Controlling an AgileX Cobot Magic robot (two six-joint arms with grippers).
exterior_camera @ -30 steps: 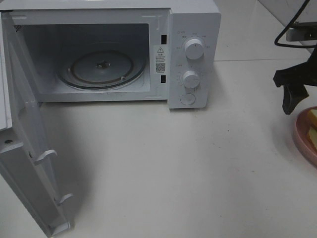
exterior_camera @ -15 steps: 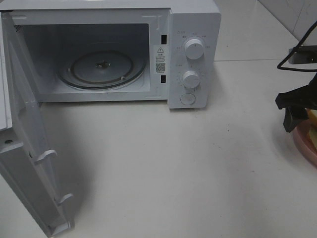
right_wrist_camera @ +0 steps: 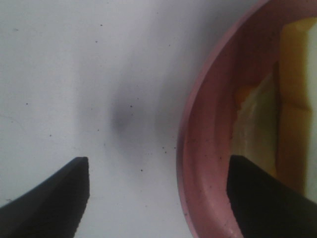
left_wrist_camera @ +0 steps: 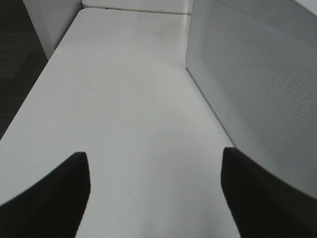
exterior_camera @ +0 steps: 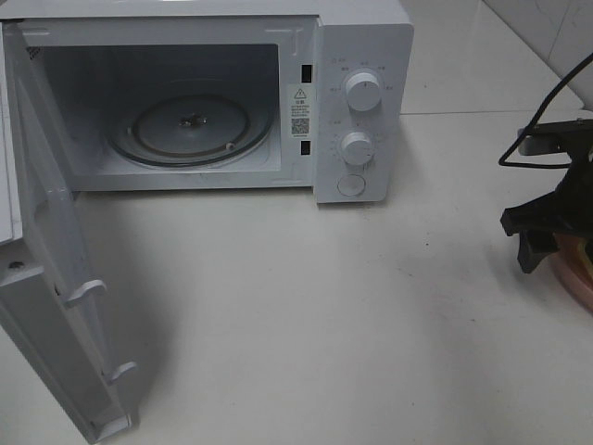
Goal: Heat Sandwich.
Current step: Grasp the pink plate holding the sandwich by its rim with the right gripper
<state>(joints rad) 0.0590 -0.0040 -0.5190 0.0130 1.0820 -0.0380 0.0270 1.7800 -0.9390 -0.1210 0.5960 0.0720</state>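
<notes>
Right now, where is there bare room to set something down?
The widest bare patch is the table in front of the microwave, between its open door and the pink plate. The turntable inside is bare too. Crowded only far right: the right gripper hovers over the plate with the sandwich.

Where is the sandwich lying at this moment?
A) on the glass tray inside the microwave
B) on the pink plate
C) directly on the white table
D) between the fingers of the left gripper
B: in the right wrist view the sandwich lies inside the pink plate, which stands on the table.
</notes>
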